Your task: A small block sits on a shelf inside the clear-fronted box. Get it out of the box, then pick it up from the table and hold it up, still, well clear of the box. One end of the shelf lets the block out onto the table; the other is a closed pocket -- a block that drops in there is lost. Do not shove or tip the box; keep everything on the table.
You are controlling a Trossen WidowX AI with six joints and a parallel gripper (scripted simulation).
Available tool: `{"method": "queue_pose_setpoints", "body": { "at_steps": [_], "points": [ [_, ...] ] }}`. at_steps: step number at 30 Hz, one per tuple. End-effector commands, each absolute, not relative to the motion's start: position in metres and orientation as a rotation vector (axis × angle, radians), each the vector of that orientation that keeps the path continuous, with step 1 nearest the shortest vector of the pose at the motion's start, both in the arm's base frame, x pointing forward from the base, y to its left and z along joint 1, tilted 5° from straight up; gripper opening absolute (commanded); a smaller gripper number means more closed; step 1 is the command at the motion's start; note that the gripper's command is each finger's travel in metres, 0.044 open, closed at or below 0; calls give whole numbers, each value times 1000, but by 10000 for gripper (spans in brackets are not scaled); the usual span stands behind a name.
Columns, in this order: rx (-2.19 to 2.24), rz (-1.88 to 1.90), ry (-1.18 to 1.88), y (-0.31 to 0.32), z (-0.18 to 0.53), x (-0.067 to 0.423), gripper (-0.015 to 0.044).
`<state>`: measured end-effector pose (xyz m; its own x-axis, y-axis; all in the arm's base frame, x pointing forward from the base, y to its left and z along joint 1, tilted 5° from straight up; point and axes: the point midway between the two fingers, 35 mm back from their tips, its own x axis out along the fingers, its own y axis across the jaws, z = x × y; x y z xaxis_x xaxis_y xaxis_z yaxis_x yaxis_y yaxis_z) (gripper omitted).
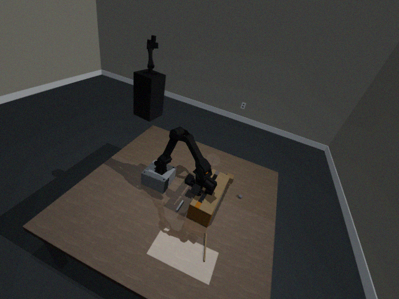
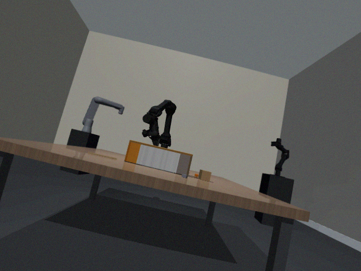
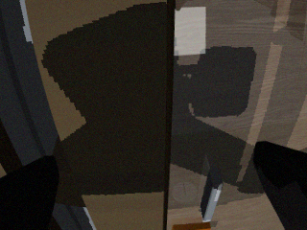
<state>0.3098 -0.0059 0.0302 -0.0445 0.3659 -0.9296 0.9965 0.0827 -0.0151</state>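
Note:
The box is tan with an orange near end and a pale front. A dark slot runs along its top. I cannot see the shelf or a block inside it. A small grey block lies on the table beside the box's far end. My gripper is open and empty. It hangs low over the box's top edge on the side facing the arm's base, fingers pointing down.
A grey bar tool lies on the table beside the box, with a short orange bar near it. A tan cube stands at the box's far end. A white mat with a thin wooden stick lies at the front.

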Motion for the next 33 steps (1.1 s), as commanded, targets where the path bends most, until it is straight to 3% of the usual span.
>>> {"method": "queue_pose_setpoints", "body": {
  "at_steps": [1, 33],
  "points": [
    [1409, -982, 1553, -4, 21, 307, 400],
    [1405, -970, 1545, 29, 2, 304, 400]
  ]
}}
